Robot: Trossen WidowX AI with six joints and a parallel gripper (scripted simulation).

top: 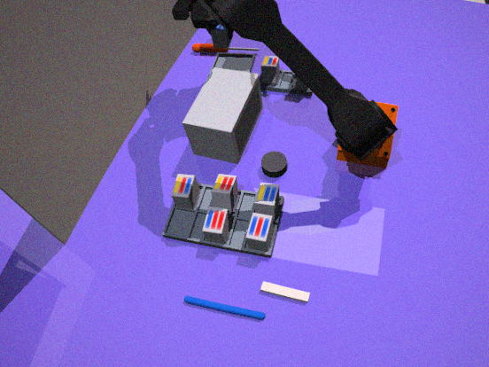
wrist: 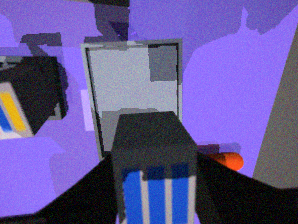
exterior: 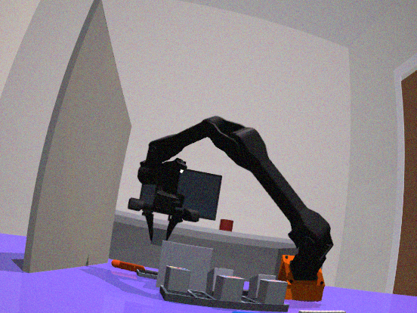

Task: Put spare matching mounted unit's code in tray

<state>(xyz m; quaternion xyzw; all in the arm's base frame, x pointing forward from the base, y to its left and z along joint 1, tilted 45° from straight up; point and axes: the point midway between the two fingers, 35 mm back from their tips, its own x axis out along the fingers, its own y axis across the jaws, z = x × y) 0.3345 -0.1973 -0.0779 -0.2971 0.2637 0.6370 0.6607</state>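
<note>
My gripper point(top: 221, 39) point(exterior: 159, 239) point(wrist: 149, 153) is shut on a dark grey block point(wrist: 155, 135) with three blue stripes on its end. It hangs above the table near the open grey tray point(top: 236, 55) point(wrist: 180, 100), which has nothing in it; the block hides the tray's near edge in the wrist view. The mounted unit point(top: 269, 73) point(wrist: 37, 92) stands beside the tray on a grey base point(top: 290, 92), with yellow, blue and red stripes on top. Its back is not readable. The spare rack point(top: 178, 222) point(exterior: 227, 303) holds several striped blocks; its front left cell is empty.
A tall grey box point(top: 221, 99) point(exterior: 186, 261) stands between tray and rack. An orange screwdriver point(top: 204, 48) point(exterior: 126, 265) point(wrist: 231, 161) lies beside the tray. A dark round puck point(top: 274, 163), a blue rod point(top: 224, 308) and a white strip point(top: 284, 292) lie on the table.
</note>
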